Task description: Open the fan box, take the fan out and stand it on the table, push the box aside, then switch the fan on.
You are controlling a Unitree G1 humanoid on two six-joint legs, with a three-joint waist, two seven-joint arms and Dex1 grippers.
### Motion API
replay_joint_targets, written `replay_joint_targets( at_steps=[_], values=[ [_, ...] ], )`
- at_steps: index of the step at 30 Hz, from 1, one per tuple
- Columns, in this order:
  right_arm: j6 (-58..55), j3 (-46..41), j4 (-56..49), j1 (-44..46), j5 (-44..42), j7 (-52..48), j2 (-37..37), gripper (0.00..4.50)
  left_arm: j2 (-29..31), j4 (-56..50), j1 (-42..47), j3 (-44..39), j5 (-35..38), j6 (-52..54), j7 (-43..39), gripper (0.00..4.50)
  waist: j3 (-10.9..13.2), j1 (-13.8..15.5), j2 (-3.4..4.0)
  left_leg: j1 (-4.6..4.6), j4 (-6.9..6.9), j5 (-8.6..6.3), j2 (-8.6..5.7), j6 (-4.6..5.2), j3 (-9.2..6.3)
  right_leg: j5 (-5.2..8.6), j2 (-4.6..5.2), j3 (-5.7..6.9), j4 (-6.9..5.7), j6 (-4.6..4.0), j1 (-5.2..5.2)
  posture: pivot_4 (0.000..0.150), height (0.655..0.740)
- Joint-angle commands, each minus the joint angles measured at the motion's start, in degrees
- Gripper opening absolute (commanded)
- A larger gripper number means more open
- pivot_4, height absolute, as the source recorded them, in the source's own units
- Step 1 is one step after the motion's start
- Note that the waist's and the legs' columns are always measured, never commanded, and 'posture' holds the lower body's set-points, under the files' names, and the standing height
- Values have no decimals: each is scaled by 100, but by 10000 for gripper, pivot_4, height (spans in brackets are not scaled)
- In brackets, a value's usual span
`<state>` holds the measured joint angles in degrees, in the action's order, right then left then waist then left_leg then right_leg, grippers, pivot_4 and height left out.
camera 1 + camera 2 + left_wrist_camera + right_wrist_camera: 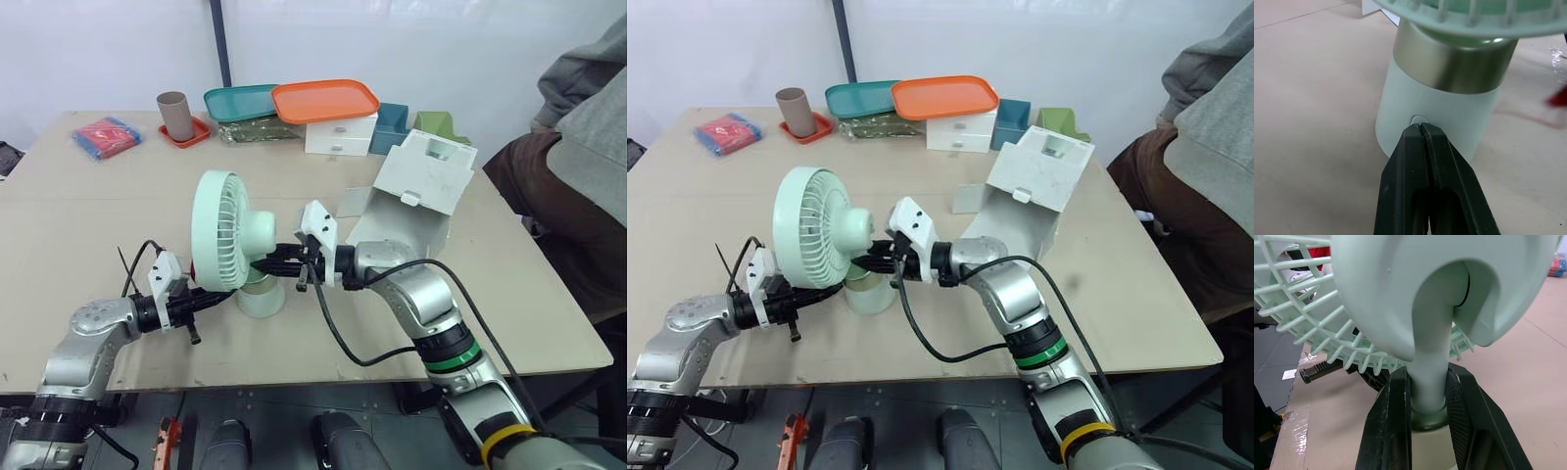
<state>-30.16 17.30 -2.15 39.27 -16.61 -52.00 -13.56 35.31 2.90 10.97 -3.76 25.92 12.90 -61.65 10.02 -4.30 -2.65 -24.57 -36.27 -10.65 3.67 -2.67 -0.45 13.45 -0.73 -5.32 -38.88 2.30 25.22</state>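
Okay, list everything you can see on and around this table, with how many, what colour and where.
table: 1, beige, under everything
fan: 1, mint green, upright, front middle
box: 1, white, open, right of fan
orange tray: 1, orange, on drawers
teal tray: 1, teal, back, beside orange tray
drawers: 1, white, back middle
bag: 1, dark green, under trays
cup: 1, grey-brown, back left, on dish
dish: 1, red, back left
packet: 1, red and blue, far left
teal bin: 1, teal, right of drawers
green bin: 1, green, behind box
person: 1, grey and brown clothes, right edge
left gripper: black, shut, tips at fan's base
right gripper: black, shut on fan's neck
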Motion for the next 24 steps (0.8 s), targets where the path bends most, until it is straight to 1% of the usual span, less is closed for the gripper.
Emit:
replay_joint_targets(
  at_steps=[1,12,24],
  values=[
    [-22,35,-364,-13,-87,-21,8,4013,-122,-25,171,107,-81,-163,-34,978,0,0,0,0,-1,0,0,0,0,0,0,0,0,0,0,1500,7400],
    [-65,105,-385,-49,-66,-4,34,4013,-165,-106,293,17,37,-35,-46,978,0,6,0,1,-5,0,-2,0,1,0,1,-3,-3,3,-3,1500,7400],
    [-82,121,-431,-93,-70,35,53,4013,-167,-90,290,69,3,-37,-109,978,0,2,1,3,-5,0,-2,0,4,1,1,-6,-3,4,-3,1500,7400]
  ],
)
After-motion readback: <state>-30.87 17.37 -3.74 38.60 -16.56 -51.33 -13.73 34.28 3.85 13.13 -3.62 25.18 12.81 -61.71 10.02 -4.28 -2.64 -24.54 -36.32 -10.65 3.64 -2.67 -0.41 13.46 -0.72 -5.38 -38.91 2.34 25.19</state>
